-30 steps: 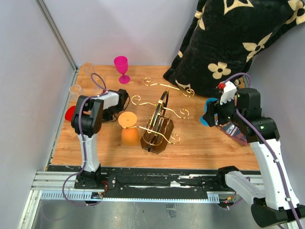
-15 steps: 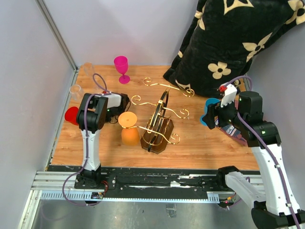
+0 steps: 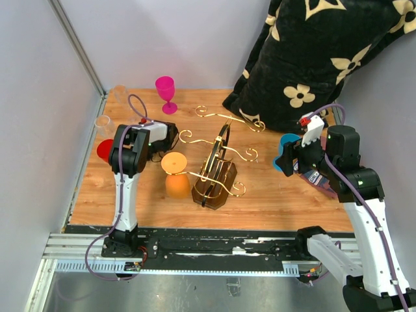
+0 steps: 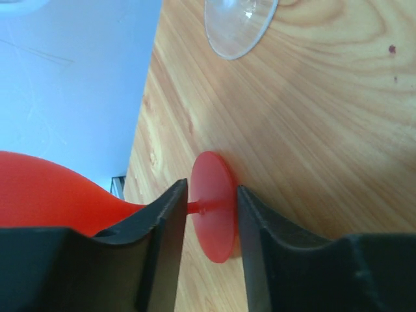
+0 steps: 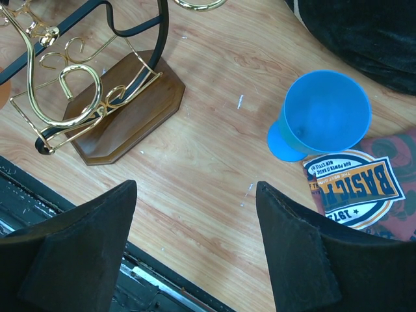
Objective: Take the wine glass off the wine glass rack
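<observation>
The gold wire wine glass rack (image 3: 220, 159) stands mid-table on its dark brown base (image 5: 123, 107). An orange wine glass (image 3: 175, 175) hangs upside down from the rack's left arm. At the table's left edge is a red wine glass (image 3: 104, 148). Its foot (image 4: 214, 214) sits between the fingers of my left gripper (image 4: 212, 188), with its bowl (image 4: 45, 192) to the left. The jaws stand slightly apart around the thin stem, open. My right gripper (image 5: 195, 188) hovers open over bare wood right of the rack, holding nothing.
A pink wine glass (image 3: 166, 91) stands at the back. Two clear glasses (image 3: 104, 123) (image 3: 120, 93) stand by the left wall (image 3: 39, 130). A blue glass (image 5: 322, 114) and a printed mat (image 5: 354, 188) lie at the right. A black flowered cushion (image 3: 312, 58) fills the back right.
My left gripper's jaws have parted from the red glass's stem. The red glass has shifted a little back and right along the left edge. The right arm has barely moved.
</observation>
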`<action>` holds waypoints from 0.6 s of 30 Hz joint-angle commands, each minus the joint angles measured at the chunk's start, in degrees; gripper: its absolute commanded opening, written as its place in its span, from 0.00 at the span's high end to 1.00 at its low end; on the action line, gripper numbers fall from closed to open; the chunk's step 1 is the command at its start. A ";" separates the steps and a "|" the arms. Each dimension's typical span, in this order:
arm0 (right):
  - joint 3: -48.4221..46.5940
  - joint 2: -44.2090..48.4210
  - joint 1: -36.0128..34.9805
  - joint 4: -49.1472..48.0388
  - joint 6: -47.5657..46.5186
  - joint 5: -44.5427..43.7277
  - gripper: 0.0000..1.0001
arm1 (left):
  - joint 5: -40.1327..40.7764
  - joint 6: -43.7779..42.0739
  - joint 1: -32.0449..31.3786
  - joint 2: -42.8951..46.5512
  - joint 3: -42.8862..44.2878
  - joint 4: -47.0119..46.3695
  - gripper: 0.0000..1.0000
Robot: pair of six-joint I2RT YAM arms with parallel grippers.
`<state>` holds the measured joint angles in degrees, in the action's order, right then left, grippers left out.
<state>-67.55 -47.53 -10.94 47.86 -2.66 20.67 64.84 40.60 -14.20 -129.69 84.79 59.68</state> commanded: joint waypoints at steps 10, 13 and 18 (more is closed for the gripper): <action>0.92 0.51 -0.51 -0.92 -0.31 0.79 0.25 | -11.85 -1.08 -0.85 -1.23 0.10 -11.95 0.32; 1.02 0.57 -0.52 -0.81 -0.33 0.48 0.25 | -14.27 -3.68 -1.47 -0.94 0.27 -13.94 0.29; 0.76 0.34 -0.56 -0.38 -0.51 0.11 0.25 | -20.63 -7.94 -2.79 2.33 -1.76 -19.45 0.26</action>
<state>-67.51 -47.53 -10.92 47.86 -2.66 21.02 63.96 32.03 -15.16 -127.22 85.38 56.38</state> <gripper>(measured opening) 0.752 0.718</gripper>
